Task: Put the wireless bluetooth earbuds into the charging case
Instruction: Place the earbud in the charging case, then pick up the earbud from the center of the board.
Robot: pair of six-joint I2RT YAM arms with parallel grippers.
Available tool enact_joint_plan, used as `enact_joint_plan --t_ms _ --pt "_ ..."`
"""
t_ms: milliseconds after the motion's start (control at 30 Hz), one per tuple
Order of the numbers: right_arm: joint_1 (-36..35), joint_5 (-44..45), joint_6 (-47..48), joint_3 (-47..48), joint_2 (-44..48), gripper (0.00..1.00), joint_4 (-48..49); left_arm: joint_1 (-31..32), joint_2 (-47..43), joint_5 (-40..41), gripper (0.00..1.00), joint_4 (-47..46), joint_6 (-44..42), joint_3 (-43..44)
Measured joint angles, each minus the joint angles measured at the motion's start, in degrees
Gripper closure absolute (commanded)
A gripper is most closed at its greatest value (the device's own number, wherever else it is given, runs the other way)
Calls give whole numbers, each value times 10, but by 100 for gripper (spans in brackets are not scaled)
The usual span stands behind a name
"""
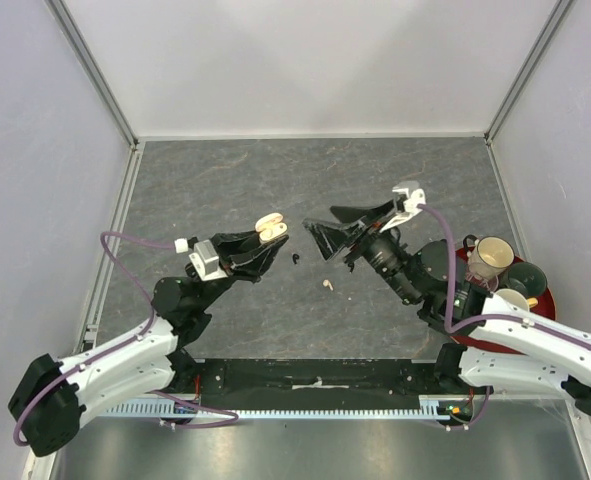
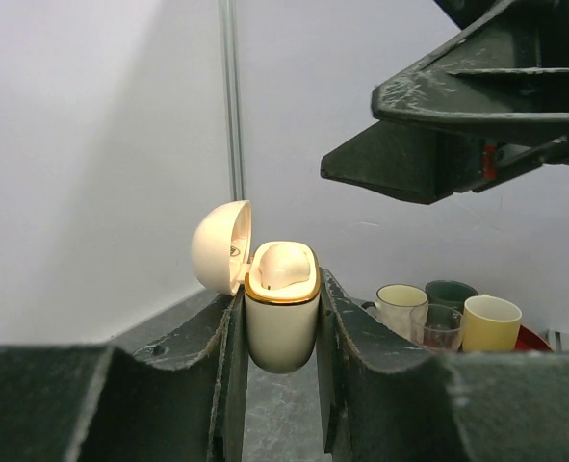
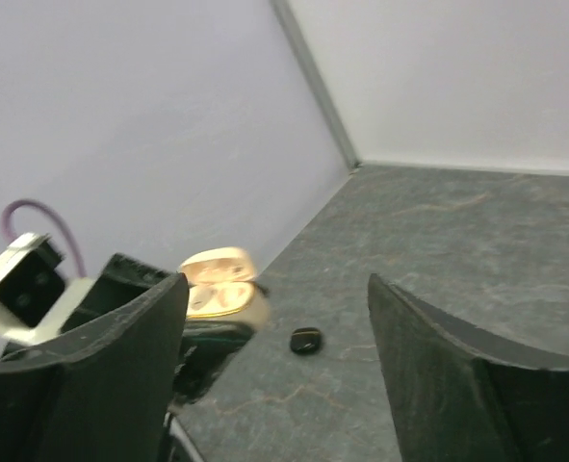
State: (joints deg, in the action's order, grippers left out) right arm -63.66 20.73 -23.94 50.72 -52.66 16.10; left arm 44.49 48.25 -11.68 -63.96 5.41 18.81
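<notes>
Between the two arms, on the bench (image 1: 225,180), lay a black earbud (image 1: 295,258) and a cream earbud (image 1: 327,285) — both toward the near edge from my right tool (image 1: 325,226), which hung spread wide and empty. My left tool (image 1: 265,245) was pinching the charging case (image 1: 270,227), its lid open. I judged the right arm nearer for the pick — the buds' long axes were too small to read.
</notes>
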Motion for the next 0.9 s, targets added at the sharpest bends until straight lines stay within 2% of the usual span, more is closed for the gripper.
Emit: enact_joint_plan --t_ms 167,300,567,900 --pt "6 92 30 30 11 6 -64 0 -50 0 98 28 -6 -2" --pt "38 115 44 67 -20 5 -134 0 -100 0 98 74 -6 -1" --pt "183 11 22 76 -107 5 -269 0 -174 -3 98 143 -6 -1" --pt "188 -78 21 76 -169 5 -316 0 -229 -3 98 163 -11 -12"
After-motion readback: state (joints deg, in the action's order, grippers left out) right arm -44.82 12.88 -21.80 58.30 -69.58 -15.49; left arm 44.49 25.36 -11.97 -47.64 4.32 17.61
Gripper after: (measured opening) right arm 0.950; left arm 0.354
